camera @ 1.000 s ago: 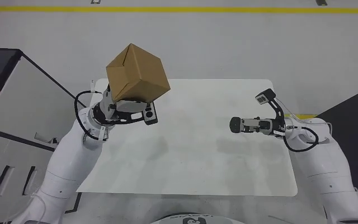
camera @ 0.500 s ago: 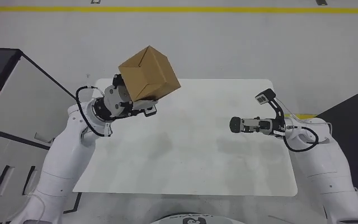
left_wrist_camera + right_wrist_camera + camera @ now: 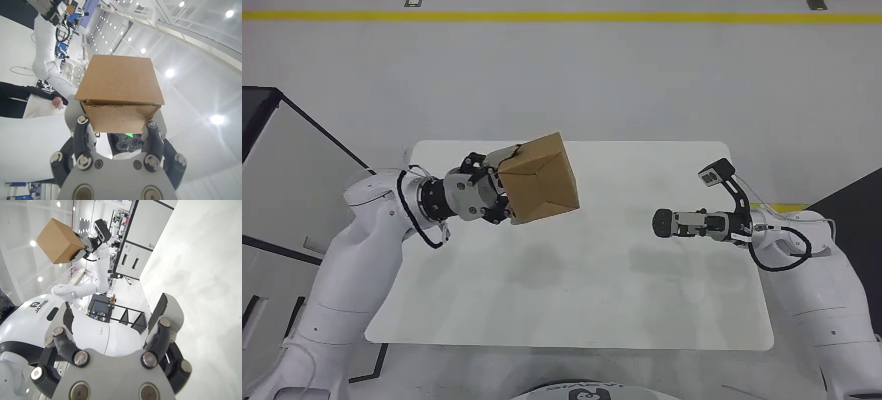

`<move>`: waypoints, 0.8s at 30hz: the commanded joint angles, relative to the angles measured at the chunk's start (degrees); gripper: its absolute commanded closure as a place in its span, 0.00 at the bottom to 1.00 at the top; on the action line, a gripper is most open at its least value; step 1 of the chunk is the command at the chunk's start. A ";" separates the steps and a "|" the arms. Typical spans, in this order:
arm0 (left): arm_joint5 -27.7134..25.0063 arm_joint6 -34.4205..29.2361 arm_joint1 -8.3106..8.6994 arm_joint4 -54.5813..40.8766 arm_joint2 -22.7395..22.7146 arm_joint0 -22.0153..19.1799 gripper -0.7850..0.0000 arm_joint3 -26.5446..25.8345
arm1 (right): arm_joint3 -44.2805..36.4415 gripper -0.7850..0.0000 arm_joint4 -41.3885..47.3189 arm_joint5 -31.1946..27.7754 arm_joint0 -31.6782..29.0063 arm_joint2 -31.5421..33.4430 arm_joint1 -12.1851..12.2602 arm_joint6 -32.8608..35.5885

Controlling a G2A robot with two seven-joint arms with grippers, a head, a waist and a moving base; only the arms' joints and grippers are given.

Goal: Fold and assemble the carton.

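Observation:
A brown carton, folded into a closed box, is held above the left part of the white table. My left gripper is shut on one end of it, fingers on either side of the carton in the left wrist view. The right wrist view shows the carton raised on the far arm. My right gripper hovers over the table's right side, well apart from the box. Its two fingers stand open in its own view, with nothing between them.
The white table has rounded corners and bare surface between the two arms. A dark framed stand sits off the table's left edge. A yellow floor line runs beyond the far side. A person's hand shows in the background of the left wrist view.
My left arm has swung the carton down and to the right, from beyond the table's far left corner to over its left part, turning it. The right arm has stayed still.

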 commanded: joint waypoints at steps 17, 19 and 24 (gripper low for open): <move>-24.59 3.78 0.36 23.85 -2.01 -3.13 1.00 -1.29 | 0.00 0.00 0.00 0.00 0.00 0.00 0.00 0.00; -25.11 5.18 0.37 24.94 -2.29 -3.06 1.00 -2.13 | 0.00 0.00 0.00 0.00 0.00 0.00 0.00 0.00; -25.11 5.18 0.37 24.94 -2.29 -3.06 1.00 -2.13 | 0.00 0.00 0.00 0.00 0.00 0.00 0.00 0.00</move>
